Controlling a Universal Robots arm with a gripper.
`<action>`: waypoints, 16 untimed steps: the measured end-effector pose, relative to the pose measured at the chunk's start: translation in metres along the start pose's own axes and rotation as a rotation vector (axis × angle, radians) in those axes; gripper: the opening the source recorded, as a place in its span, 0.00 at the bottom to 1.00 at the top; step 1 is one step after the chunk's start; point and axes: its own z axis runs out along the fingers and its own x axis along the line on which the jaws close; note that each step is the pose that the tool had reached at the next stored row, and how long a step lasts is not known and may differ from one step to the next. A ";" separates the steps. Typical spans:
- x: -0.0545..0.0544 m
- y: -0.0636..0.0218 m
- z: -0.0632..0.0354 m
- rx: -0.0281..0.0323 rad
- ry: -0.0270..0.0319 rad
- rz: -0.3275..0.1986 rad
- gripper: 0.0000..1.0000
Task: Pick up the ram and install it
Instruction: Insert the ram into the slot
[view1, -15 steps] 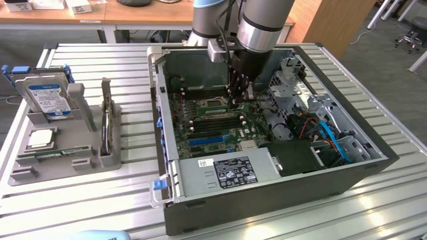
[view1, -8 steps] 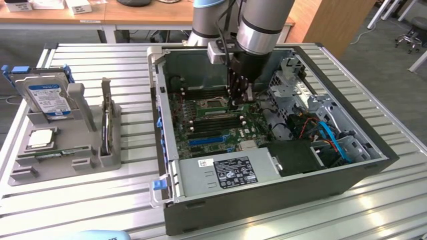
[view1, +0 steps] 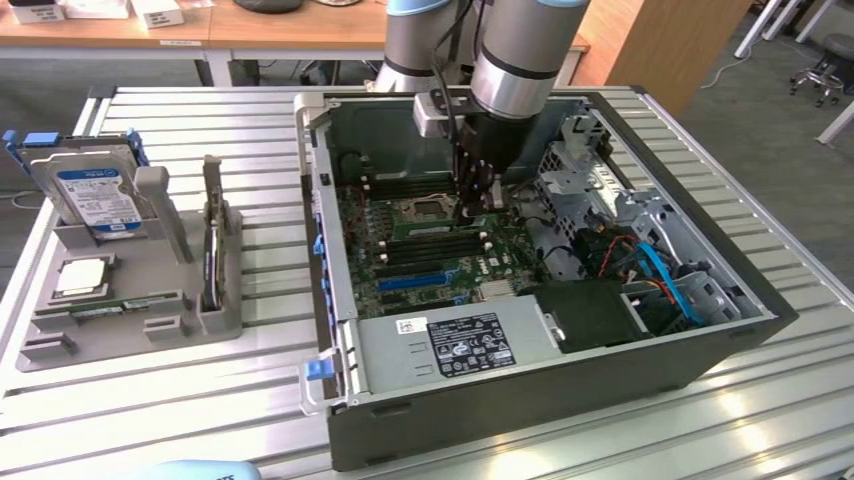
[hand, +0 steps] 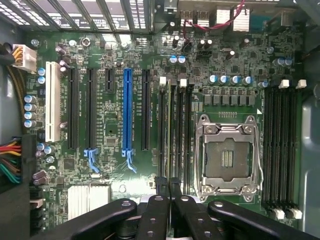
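Note:
My gripper (view1: 470, 208) reaches down into the open computer case (view1: 727, 335), just above the motherboard (hand: 115, 55). It hangs over the black memory slots (hand: 175, 130) beside the empty processor socket (hand: 227, 157). Its black fingers (hand: 161, 186) are pressed together, and a thin green ram stick shows between them. I cannot tell whether the stick sits fully in the slot under the tips. Another narrow green stick that looks like the ram (view1: 120, 306) lies in the front groove of the grey tray (view1: 34, 350), at the exterior view's left.
The tray also holds an upright silver hard drive (view1: 96, 195) and a square silver processor chip (view1: 83, 275). Inside the case are a power supply (view1: 454, 345), a drive cage (view1: 587, 165) and blue and orange cables (view1: 654, 265). More memory slots (hand: 280, 150) lie beyond the socket.

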 end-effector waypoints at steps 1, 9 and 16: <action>0.000 0.0000 0.0000 0.0000 0.0001 0.000 0.12; 0.004 0.0006 -0.0001 0.0000 0.0000 0.000 0.12; 0.006 0.0007 0.0006 0.0001 -0.0001 0.000 0.12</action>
